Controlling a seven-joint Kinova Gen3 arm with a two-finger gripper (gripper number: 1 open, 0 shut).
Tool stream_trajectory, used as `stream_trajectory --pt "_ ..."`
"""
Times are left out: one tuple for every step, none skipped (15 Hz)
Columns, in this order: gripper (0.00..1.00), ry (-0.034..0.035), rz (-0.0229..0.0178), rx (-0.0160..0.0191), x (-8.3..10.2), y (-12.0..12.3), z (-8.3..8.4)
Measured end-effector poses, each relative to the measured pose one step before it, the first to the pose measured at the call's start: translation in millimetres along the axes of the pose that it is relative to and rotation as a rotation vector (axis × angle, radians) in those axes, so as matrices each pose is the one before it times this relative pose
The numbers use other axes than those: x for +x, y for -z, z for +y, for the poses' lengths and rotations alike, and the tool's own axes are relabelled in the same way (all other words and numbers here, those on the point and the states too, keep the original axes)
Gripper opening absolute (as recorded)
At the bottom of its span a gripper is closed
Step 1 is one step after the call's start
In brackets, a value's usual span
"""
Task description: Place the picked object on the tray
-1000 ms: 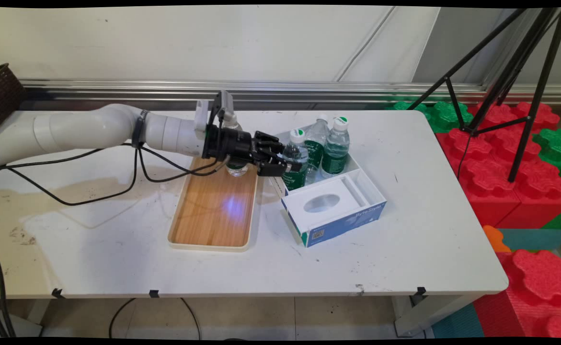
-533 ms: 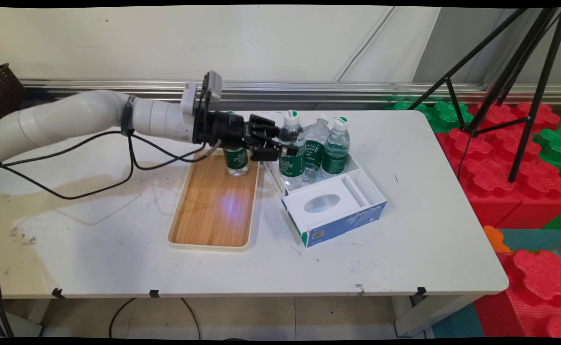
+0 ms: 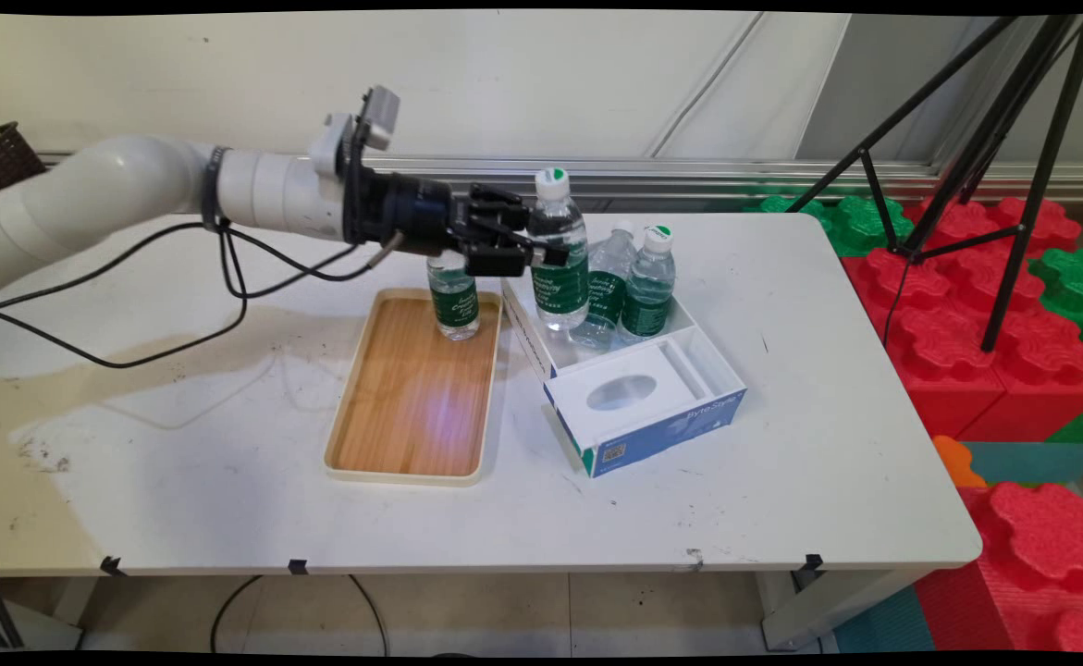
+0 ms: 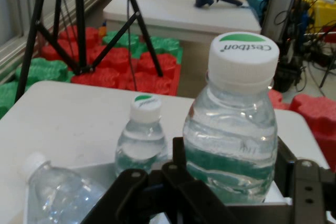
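The gripper (image 3: 541, 252) has its fingers clamped on a water bottle (image 3: 559, 254), held upright in the air above the far left corner of the white box (image 3: 680, 398). Two more bottles (image 3: 633, 282) stand in the box just right of it, and another bottle (image 3: 453, 296) stands on the wooden tray (image 3: 412, 407) to the left.

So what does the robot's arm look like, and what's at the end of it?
The arm is smooth, round and white, like fat tubes joined together. Thin black cables hang from it in loops. A small grey box sits on top near the wrist. At the end is a black gripper made of jointed metal bars, with two fingers.
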Motion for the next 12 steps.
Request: stream_trajectory --pt "0.0 0.00051 0.00269 -0.00437 2.99 2.94 1.65" --pt "0.0 0.00109 0.00174 -0.00767 3.66 4.85 2.93" --pt "0.0 0.00064 0.00086 -0.00457 2.08 3.42 2.02" --pt "0.0 0.00253 -0.0011 -0.00735 2.15 5.6 3.31" --pt "0.0 0.002 -0.00113 -0.00462 1.08 3.88 2.28" --pt "0.0 0.00274 -0.00464 -0.00709 0.37 6.46 3.59" --pt "0.0 0.00223 -0.00396 -0.00426 -0.2 4.49 2.28" --pt "0.0 0.00334 -0.00798 -0.00622 -1.32 7.17 3.37" --pt "0.0 0.00495 -0.00977 -0.0044 -2.84 9.06 3.5" --pt "0.0 0.00553 -0.01164 -0.00233 -4.48 9.56 3.0" --pt "0.0 0.00443 -0.01087 -0.00017 -4.86 8.7 2.3" --pt "0.0 0.0027 -0.00745 -0.00042 -3.39 5.32 1.3"
